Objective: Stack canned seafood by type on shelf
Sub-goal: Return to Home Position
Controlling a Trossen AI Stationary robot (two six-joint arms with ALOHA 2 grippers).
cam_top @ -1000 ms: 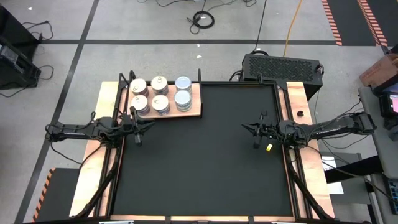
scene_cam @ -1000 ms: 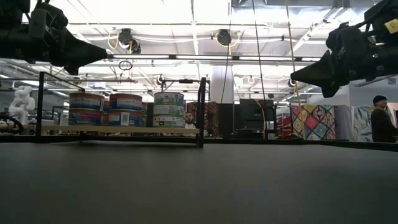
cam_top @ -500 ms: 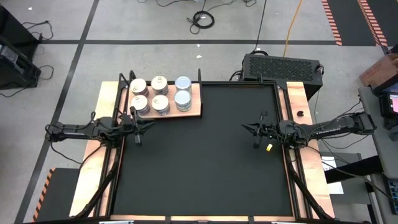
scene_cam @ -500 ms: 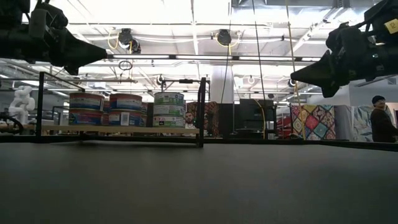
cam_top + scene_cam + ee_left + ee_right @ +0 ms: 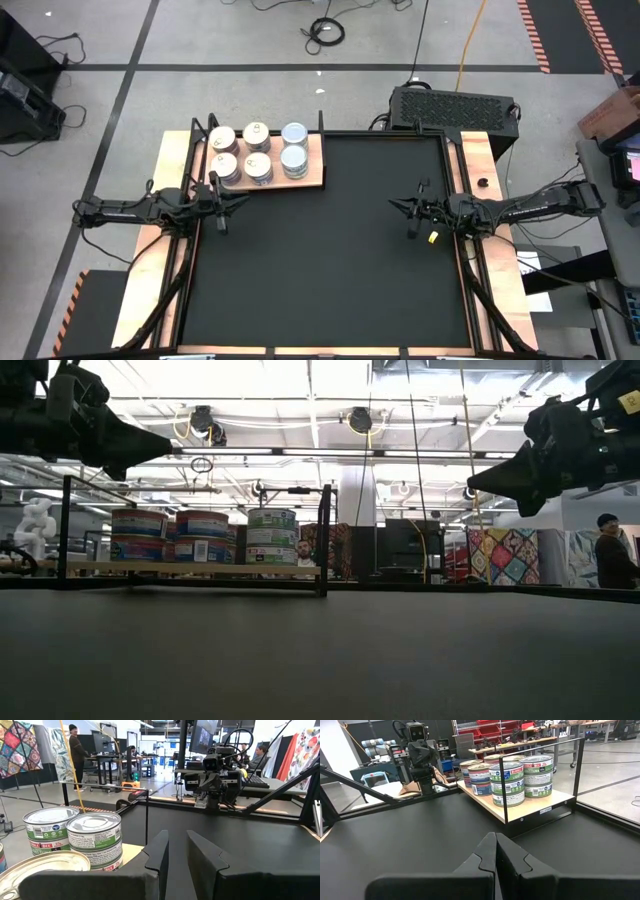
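Hanging above the tabletop, both hands hold nothing. The left hand has its two fingers a little apart. The right hand has its fingers pressed together. The cans stand in neat stacks on the wooden shelf, with silver-gold tops together and pale blue tops together. From the left hand, the shelf is just beside it, off to one side of where it points, toward the far edge of the tabletop. The long side of the shelf runs the same way that hand points. From the right hand, the shelf is well apart, across the tabletop. I think the stacking looks finished, so the left hand, being nearer, should pull straight back and not swing toward the cans.
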